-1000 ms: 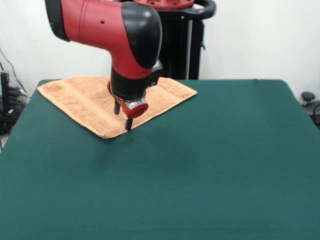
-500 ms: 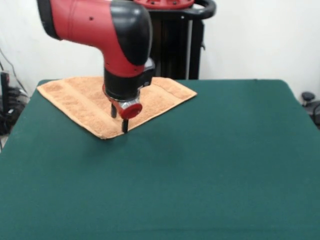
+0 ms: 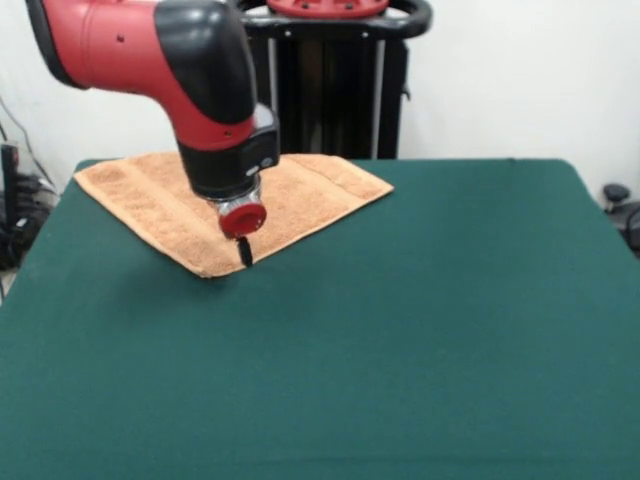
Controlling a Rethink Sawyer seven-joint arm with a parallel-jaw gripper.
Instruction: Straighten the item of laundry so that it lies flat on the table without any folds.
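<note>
The tan terry towel point(image 3: 140, 195) lies at the far left of the green table point(image 3: 420, 330), spread out with a border band along its right side; its near corner points toward the camera. The red and black arm comes down from the upper left and hides the towel's middle. My gripper point(image 3: 244, 252) hangs low over the towel's near edge, just right of the near corner. It is open, but I cannot tell whether it touches the cloth.
The robot's black pedestal point(image 3: 340, 90) stands behind the table's far edge. Dark cables and gear point(image 3: 15, 215) sit off the table's left side, and a small black object point(image 3: 620, 200) sits off its right.
The arm has swung toward the picture's left and the gripper has shifted slightly left, staying low over the towel's near edge. The towel has not visibly moved.
</note>
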